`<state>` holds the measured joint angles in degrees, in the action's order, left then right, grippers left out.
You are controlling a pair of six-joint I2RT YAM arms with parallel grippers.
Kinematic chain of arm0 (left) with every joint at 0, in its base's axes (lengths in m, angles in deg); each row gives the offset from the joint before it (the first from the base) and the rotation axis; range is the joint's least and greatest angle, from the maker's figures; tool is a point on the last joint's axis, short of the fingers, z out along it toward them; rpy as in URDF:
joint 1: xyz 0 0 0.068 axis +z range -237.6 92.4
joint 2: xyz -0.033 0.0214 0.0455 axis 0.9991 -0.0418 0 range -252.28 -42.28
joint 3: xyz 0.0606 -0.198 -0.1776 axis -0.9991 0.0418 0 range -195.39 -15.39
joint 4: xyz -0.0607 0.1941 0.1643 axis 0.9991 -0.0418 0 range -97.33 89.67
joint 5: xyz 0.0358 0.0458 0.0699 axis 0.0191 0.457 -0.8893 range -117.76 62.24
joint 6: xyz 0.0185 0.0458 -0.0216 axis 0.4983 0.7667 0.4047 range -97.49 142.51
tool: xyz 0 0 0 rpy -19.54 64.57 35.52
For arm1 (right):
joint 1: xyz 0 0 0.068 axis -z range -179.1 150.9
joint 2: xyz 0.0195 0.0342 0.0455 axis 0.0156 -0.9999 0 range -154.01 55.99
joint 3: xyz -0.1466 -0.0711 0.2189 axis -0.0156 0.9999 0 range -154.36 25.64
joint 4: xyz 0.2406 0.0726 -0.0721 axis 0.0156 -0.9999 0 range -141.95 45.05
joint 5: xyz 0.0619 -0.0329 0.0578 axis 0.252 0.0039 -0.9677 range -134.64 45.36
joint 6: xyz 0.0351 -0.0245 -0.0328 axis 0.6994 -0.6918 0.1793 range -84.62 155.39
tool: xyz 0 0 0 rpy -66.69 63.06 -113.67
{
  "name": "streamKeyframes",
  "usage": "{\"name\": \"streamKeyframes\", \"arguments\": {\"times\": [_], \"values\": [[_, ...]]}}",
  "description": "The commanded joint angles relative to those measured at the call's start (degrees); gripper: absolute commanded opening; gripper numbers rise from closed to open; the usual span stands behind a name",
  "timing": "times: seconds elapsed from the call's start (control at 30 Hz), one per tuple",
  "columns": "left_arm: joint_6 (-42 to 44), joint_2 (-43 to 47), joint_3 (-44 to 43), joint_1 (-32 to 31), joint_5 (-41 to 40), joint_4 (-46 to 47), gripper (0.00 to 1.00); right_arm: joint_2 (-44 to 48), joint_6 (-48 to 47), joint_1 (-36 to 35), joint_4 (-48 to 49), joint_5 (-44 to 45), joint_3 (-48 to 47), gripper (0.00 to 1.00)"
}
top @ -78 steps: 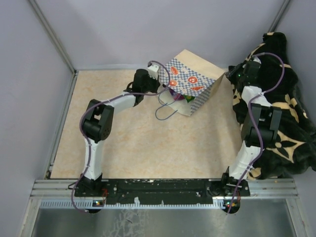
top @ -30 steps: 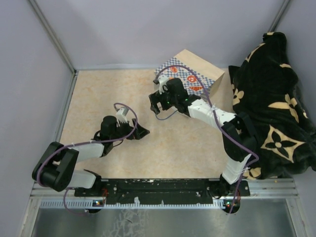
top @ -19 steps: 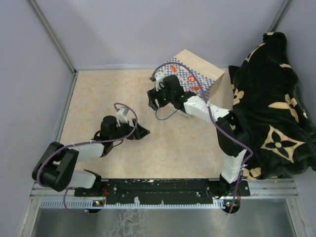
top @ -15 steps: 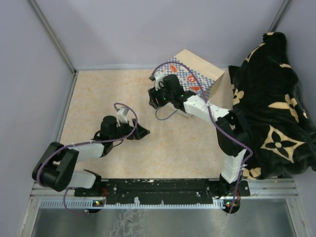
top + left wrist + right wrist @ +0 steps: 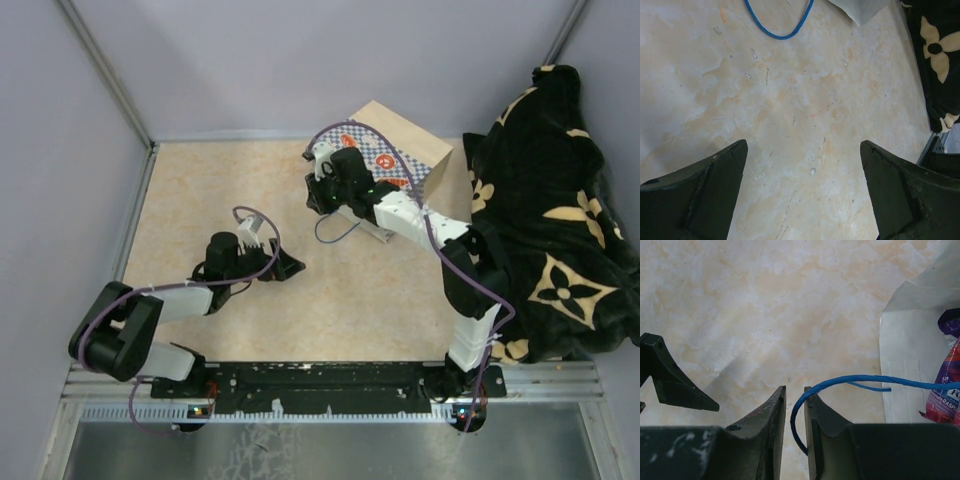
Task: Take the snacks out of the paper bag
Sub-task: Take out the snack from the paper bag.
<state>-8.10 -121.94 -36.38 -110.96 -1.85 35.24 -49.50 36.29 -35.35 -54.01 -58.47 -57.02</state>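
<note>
Paper bag (image 5: 395, 165) mouth beside blanket (image 5: 560, 210) (left side open).

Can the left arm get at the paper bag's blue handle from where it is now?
Probably yes. The left gripper hangs open over bare table, and the blue cord handle lies just ahead with nothing between. But the right gripper is already closing around the bag's other handle cord, so the arms might crowd.

The right end effector (image 5: 794, 405) has its two dark fingers (image 5: 771, 415) drawn almost together, with the blue cord handle (image 5: 840, 382) looping down into the narrow gap between them. The cord runs right to the paper bag (image 5: 910, 340), whose pale open mouth shows a purple snack packet (image 5: 946, 385) (its lettering is cut off). Mottled beige tabletop (image 5: 765, 305) fills the rest.
</note>
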Motion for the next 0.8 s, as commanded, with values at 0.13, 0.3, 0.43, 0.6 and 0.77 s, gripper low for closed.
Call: {"name": "streamKeyframes", "arguments": {"times": [0.13,0.3,0.43,0.6,0.77], "values": [[-0.7,-3.4,-6.2,0.1,1.2,2.2,0.99,7.0,-2.6,-0.4,-0.3,0.5,-4.1,0.21],[-3.7,-8.2,-11.0,0.0,1.9,4.9,0.98,7.9,-3.9,0.4,-1.3,2.4,-4.6,0.21],[-8.9,-14.3,-15.9,-0.1,4.1,10.0,0.96,8.6,-3.0,2.2,-1.3,2.5,-5.0,0.21],[-17.4,-22.7,-23.8,-1.4,4.2,13.8,0.9,9.4,-2.4,3.9,-1.6,2.6,-5.7,0.22],[-26.2,-31.0,-30.5,-3.7,2.6,21.7,0.85,10.4,-0.2,5.5,-0.4,4.5,-4.8,0.22]]}}
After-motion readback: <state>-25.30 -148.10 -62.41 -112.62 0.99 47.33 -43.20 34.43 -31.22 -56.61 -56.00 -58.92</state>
